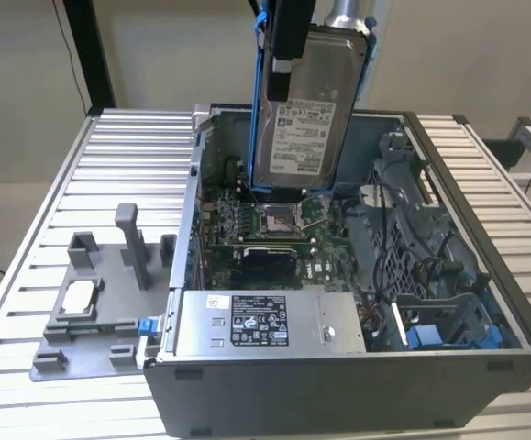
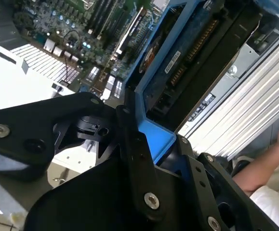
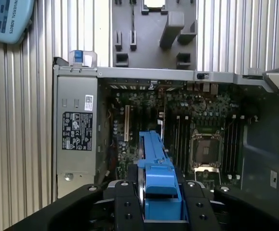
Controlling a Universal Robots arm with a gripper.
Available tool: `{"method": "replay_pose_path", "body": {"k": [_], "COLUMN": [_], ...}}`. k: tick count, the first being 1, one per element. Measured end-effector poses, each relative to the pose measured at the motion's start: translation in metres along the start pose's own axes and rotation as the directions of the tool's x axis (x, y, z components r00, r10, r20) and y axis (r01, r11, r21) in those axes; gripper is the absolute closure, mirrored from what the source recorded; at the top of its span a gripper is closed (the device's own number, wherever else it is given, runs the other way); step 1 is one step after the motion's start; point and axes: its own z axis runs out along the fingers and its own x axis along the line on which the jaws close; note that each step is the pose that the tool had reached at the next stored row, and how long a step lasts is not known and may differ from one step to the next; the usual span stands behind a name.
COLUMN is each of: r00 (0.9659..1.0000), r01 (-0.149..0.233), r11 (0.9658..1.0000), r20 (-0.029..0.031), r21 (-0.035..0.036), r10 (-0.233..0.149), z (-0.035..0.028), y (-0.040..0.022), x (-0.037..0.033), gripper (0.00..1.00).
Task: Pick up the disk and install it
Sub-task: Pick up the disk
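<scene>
Gripper [image 3: 159,199] clamped on disk [image 1: 304,101]; disk hung upright, long axis vertical, directly below gripper, above motherboard [image 1: 274,220] inside open computer case [image 1: 338,394].

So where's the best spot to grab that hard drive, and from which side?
Probably its blue carrier frame at the end edge, from above, pinching across the thin thickness. The disk hangs upright over the open computer case, and the gripper grips it just so.
</scene>
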Motion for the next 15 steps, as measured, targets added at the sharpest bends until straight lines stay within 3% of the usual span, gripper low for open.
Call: {"method": "replay_pose_path", "body": {"k": [15], "r00": [1.0], "r01": [-0.001], "r11": [1.0], "r20": [0.0001], "r21": [0.0], "r10": [0.001], "z": [-0.0009], "y": [-0.0168], "x": [0.0255], "gripper": [1.0]}}
